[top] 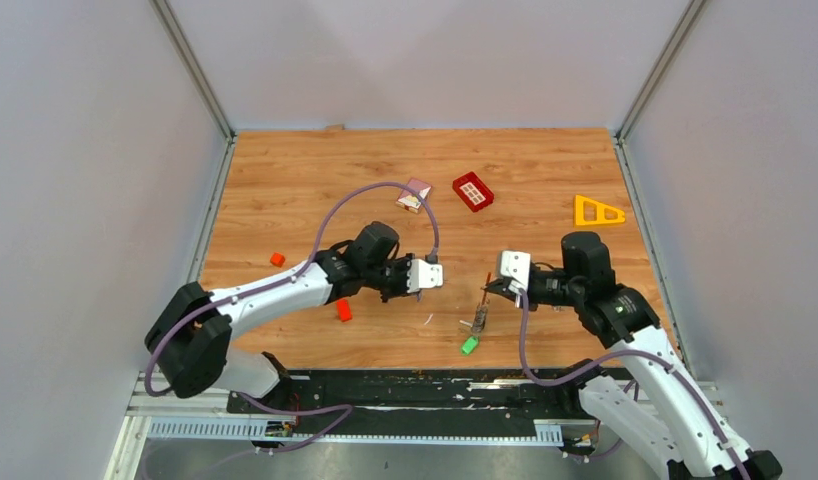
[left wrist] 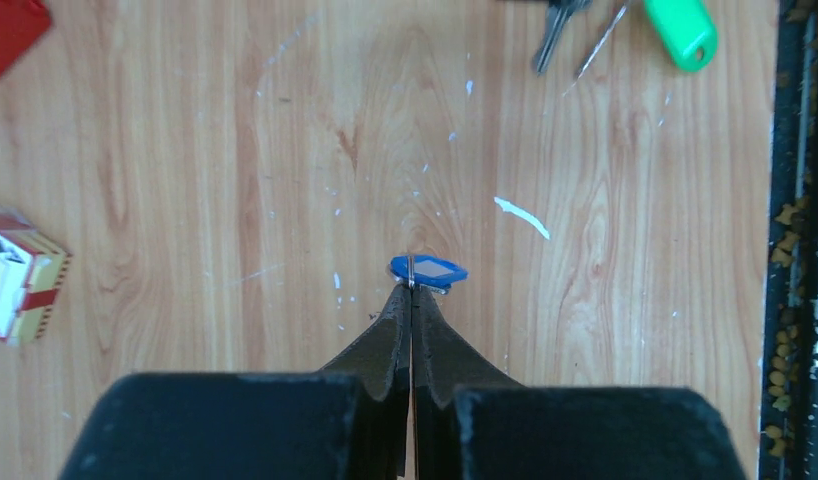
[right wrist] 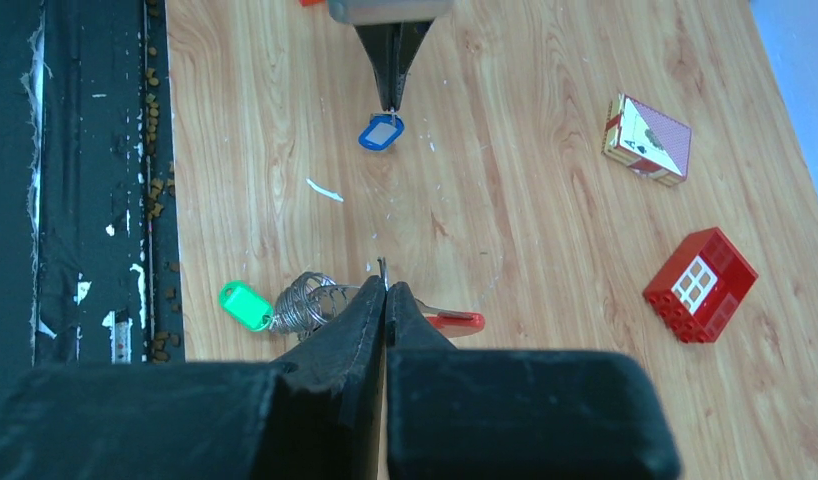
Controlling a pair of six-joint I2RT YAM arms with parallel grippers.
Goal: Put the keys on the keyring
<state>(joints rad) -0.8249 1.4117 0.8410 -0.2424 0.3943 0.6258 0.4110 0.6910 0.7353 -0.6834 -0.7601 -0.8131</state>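
Observation:
My left gripper [left wrist: 412, 283] is shut on a thin metal loop at the edge of the blue key [left wrist: 428, 270], held above the wood. The right wrist view shows that gripper [right wrist: 390, 100] with the blue key [right wrist: 382, 132] hanging below its tips. My right gripper [right wrist: 384, 285] is shut on a thin metal edge of the keyring [right wrist: 382, 265]. A red piece [right wrist: 455, 321] and coiled wire rings [right wrist: 305, 300] hang beneath it, with the green key [right wrist: 246, 304] at their left. From above, the two grippers [top: 432, 275] [top: 488, 288] face each other a short gap apart.
At the back stand a red gridded brick [top: 472, 191], a small card box [top: 414, 195] and a yellow triangle [top: 598, 211]. Two orange blocks [top: 277, 259] [top: 344, 310] lie on either side of my left arm. A black rail [top: 405, 395] runs along the near edge.

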